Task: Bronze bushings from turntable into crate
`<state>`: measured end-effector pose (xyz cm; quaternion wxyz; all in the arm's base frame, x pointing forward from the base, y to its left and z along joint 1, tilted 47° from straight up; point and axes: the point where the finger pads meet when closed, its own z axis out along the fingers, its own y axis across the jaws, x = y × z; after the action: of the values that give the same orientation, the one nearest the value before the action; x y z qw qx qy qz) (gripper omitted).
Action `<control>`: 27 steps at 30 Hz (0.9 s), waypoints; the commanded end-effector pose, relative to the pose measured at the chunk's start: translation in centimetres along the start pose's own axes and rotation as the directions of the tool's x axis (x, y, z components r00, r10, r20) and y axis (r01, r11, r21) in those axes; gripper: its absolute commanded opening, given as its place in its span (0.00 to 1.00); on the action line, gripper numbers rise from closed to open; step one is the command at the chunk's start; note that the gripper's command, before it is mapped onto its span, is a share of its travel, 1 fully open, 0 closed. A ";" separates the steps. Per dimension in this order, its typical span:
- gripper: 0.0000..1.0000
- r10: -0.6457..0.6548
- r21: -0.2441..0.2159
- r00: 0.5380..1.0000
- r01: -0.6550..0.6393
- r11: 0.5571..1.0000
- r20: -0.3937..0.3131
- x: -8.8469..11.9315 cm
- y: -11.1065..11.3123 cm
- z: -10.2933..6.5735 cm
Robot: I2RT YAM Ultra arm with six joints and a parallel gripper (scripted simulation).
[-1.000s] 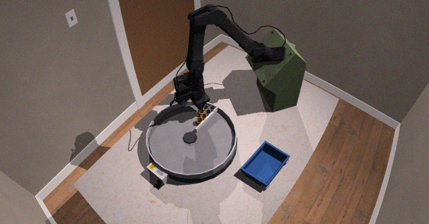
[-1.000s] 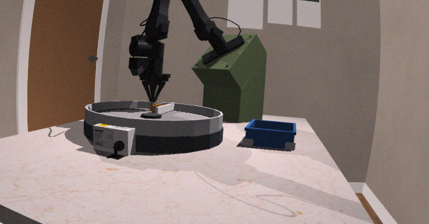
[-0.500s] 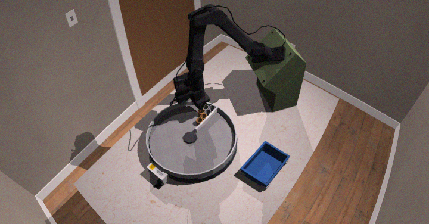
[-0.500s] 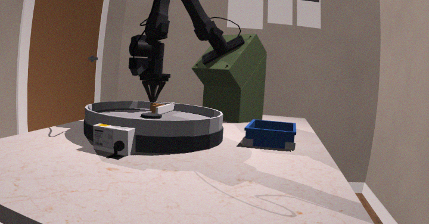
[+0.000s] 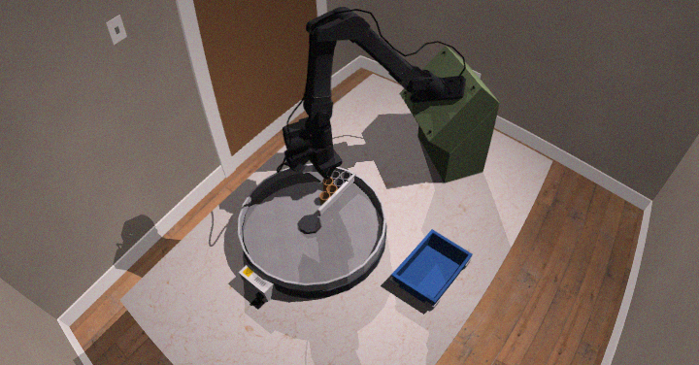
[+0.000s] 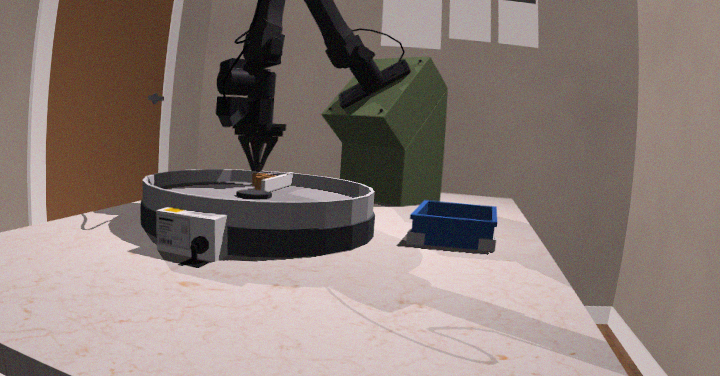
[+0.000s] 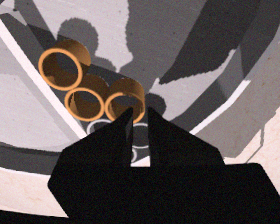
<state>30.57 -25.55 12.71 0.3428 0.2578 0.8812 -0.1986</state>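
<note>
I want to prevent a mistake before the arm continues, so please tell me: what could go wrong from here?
The gripper is slightly open over the nearest bronze bushing; lowering it misaligned might strike the rim.

The steel bushings sit right behind the bronze ones, so the fingers could disturb or pick up one by mistake.

The crate stands outside the turntable; a bushing carried too low could catch the turntable's wall.

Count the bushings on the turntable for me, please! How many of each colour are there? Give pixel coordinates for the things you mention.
Orange-brown, round bronze bushings point(image 5: 328, 185) point(image 6: 257, 179) point(image 7: 97, 83): 3
Silvery-grey, round steel bushings point(image 5: 341, 177) point(image 7: 98, 121): 3
Total that I can see: 6
</note>
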 end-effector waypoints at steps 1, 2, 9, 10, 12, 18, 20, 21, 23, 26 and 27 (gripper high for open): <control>0.13 0.001 -0.005 0.999 -0.001 1.000 0.040 -1.8 -0.2 -0.8; 0.13 0.001 -0.005 0.999 -0.001 1.000 0.040 -1.8 -0.2 -0.8; 0.13 0.001 -0.005 0.999 -0.001 1.000 0.040 -1.8 -0.2 -0.8; 0.13 0.001 -0.005 0.999 -0.001 1.000 0.040 -1.8 -0.2 -0.8; 0.13 0.001 -0.005 0.999 -0.001 1.000 0.040 -1.8 -0.2 -0.8; 0.13 0.001 -0.005 0.999 -0.001 1.000 0.040 -1.8 -0.2 -0.8; 0.13 0.001 -0.005 0.999 -0.001 1.000 0.040 -1.8 -0.2 -0.8; 0.13 0.001 -0.005 0.999 -0.001 1.000 0.040 -1.8 -0.2 -0.8; 0.13 0.001 -0.006 0.999 0.000 1.000 0.035 -1.7 -0.2 -0.7; 0.13 0.000 -0.007 0.999 0.000 1.000 0.032 -1.7 -0.1 -0.7; 0.13 0.000 -0.007 1.000 0.000 1.000 0.032 -1.7 -0.1 -0.7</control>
<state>30.52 -25.51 12.65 0.3413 0.2579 0.8819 -0.1980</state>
